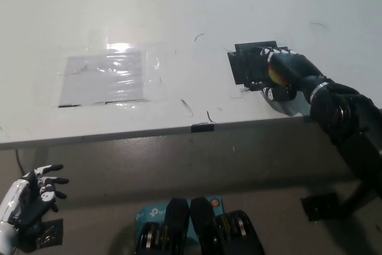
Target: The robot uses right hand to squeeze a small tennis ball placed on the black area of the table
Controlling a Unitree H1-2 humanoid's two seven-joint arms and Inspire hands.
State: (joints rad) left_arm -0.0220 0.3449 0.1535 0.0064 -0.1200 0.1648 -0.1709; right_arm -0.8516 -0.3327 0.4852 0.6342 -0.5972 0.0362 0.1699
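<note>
My black right hand (282, 71) lies over the black patch (246, 65) on the white table, fingers curled around a small ball (275, 76). Only a sliver of the ball shows, red-orange with a yellowish edge, between the fingers and the palm. The black right arm runs off to the lower right. Below the table's front edge, at the lower left, my white left hand (31, 198) hangs with its fingers spread and nothing in it.
A shiny clear plastic sheet (106, 77) lies taped on the white table (179, 16) at the left. A small dark tab (202, 127) sits on the table's front edge. A teal box (149, 214) lies on the floor below.
</note>
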